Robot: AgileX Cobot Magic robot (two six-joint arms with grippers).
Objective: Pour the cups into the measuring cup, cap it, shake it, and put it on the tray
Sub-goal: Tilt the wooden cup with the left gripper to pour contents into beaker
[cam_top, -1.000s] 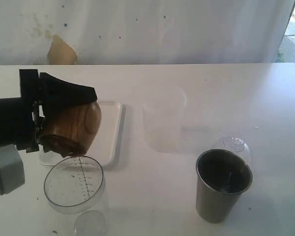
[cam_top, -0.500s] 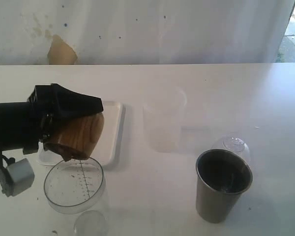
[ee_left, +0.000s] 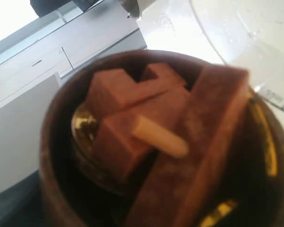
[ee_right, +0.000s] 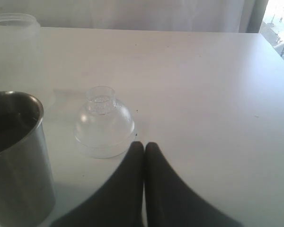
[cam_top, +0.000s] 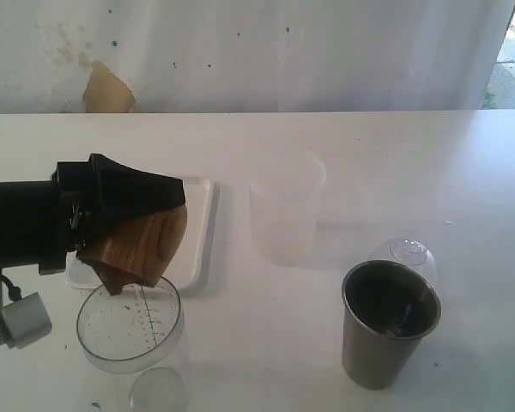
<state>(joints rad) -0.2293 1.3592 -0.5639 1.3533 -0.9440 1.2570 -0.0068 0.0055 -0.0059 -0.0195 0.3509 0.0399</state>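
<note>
Left hand (cam_top: 124,219) pinches the brown cup (cam_top: 146,245), its axis slanting down, lip over the tray-side rim of the measuring cup (cam_top: 129,330). That cup stands on the surface just beside the tray (cam_top: 203,225). Right hand (ee_right: 144,151) pressed together, empty, near the steel cup (cam_top: 388,330). Scale ticks only; no numbers readable.

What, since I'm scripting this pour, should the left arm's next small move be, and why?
Probably tip the brown cup a little further: its mouth hangs tilted over the measuring cup, yet the wrist view shows brown blocks lodged inside it.
</note>
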